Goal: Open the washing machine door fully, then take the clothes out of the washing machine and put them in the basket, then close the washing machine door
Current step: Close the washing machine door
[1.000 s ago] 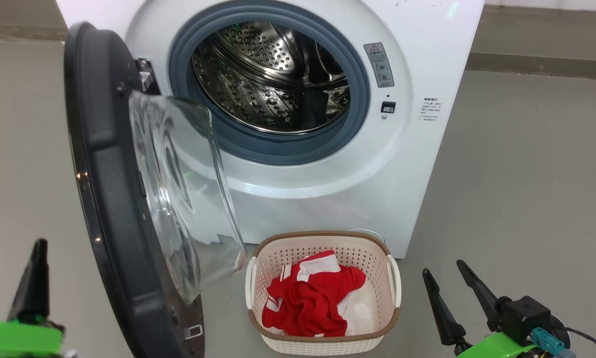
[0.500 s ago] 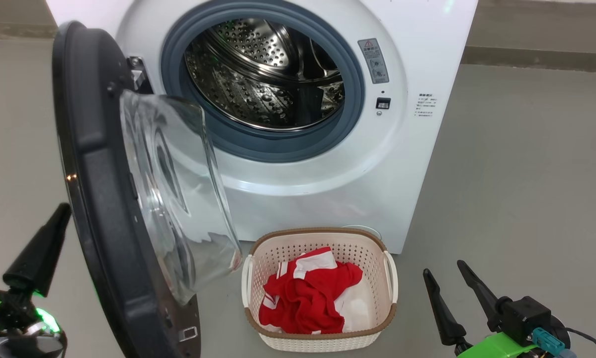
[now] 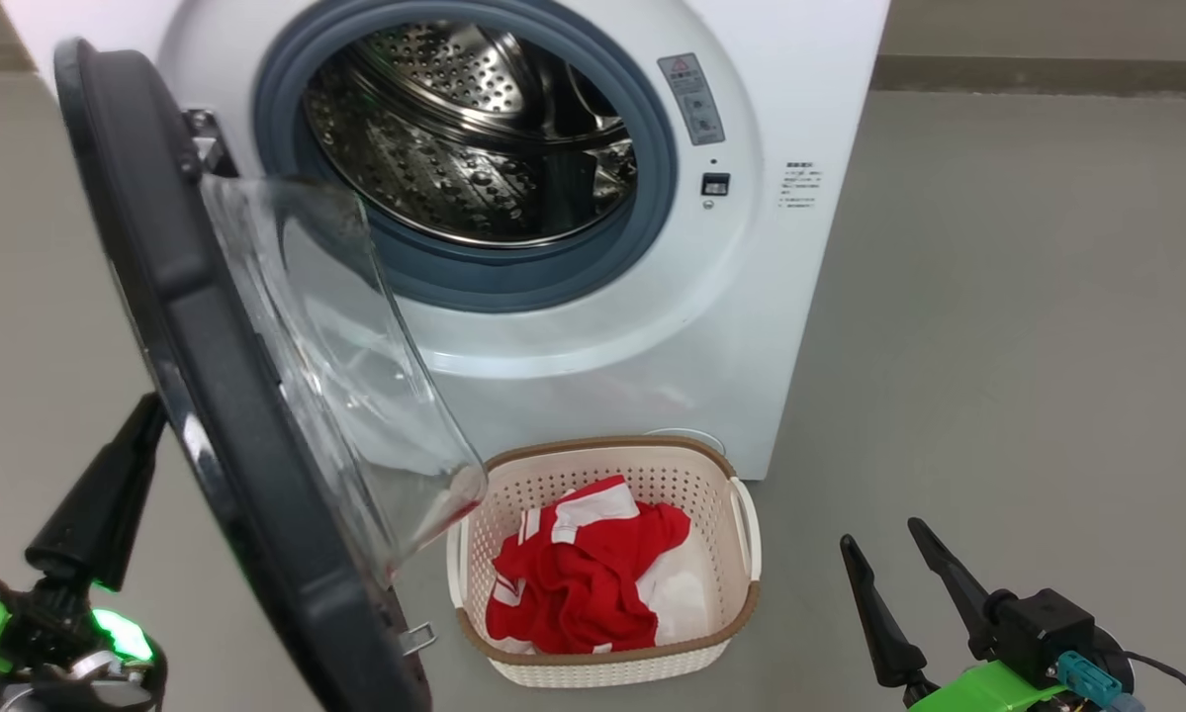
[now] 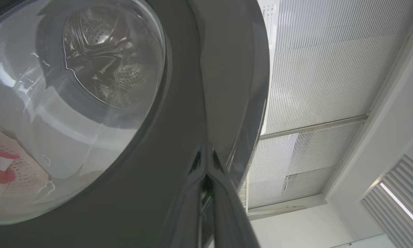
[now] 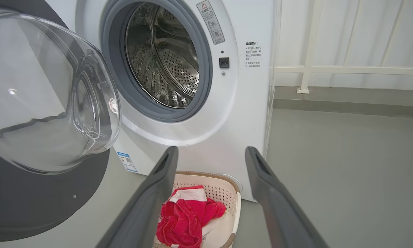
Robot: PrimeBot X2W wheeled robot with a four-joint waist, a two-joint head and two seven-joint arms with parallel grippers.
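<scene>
The washing machine [image 3: 780, 89] stands with its steel drum [image 3: 464, 129] exposed; I see no red fabric in the drum. The washing machine door [image 3: 207, 326] hangs open at the left, its glass bowl [image 3: 335, 336] facing the drum. My left gripper [image 3: 149, 405] is shut, its tips [image 4: 206, 150] against the door's black outer rim [image 4: 178, 103]. Red and white clothes [image 3: 573, 574] lie in the cream basket [image 3: 602, 447] on the floor before the machine. My right gripper [image 3: 881, 534] is open and holds nothing, right of the basket [image 5: 234, 196], and it points forward, past the basket.
Grey floor [image 3: 998, 346] stretches to the right of the machine. A white railing and wall [image 5: 330, 69] stand behind it. The door's glass bowl [image 5: 48, 103] reaches over the basket's left corner. A slatted ceiling [image 4: 323, 69] shows past the door.
The head camera has turned, so the whole scene has slid left. My left gripper has risen from the lower left corner up to the door's outer side. The right gripper has stayed put.
</scene>
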